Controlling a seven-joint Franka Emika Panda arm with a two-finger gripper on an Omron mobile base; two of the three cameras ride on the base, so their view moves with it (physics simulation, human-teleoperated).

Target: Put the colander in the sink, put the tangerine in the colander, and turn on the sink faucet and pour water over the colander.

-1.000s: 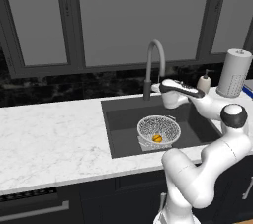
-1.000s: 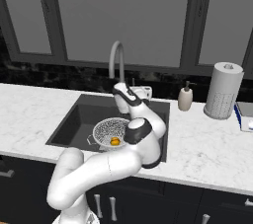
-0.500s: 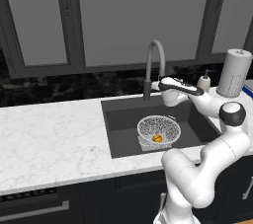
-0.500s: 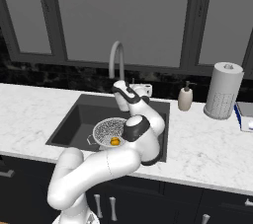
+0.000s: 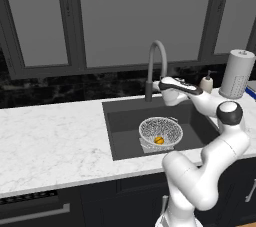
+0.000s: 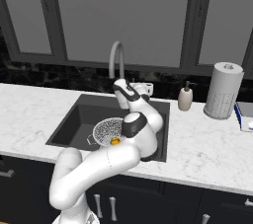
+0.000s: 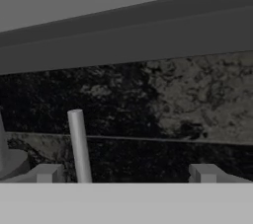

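**Inspector A:** Where is the two-finger claw [image 5: 161, 87] placed, and how are its jaws set?

**Inspector B:** It is held level above the back edge of the large rectangular dark grey recessed sink [image 5: 125, 133], just beside the base of the tall grey metal gooseneck faucet [image 5: 156, 66]. In the hand view the two finger tips [image 7: 47, 172] are seen spread wide apart, with nothing gripped. A thin grey upright rod [image 7: 79, 145] is seen between them, close to the tip at the left of that view; contact cannot be confirmed.

**Inspector A:** What is recorded ahead of the claw?

**Inspector B:** A black marbled backsplash [image 7: 163, 104] is faced directly, with a grey window frame [image 7: 128, 30] above it.

**Inspector A:** And the task's other items?

**Inspector B:** The round silvery-white wire-mesh colander [image 5: 160, 131] is seated in the basin, below the claw and towards the robot's base. The small round orange tangerine [image 5: 159, 140] is lying inside it, near its front wall. Both are well apart from the claw.

**Inspector A:** Anything noted to the claw's right?

**Inspector B:** A small beige soap dispenser [image 6: 186, 97] is standing on the white marble counter [image 6: 197, 144] beyond the sink, and a white paper towel roll [image 6: 223, 90] is standing farther right.
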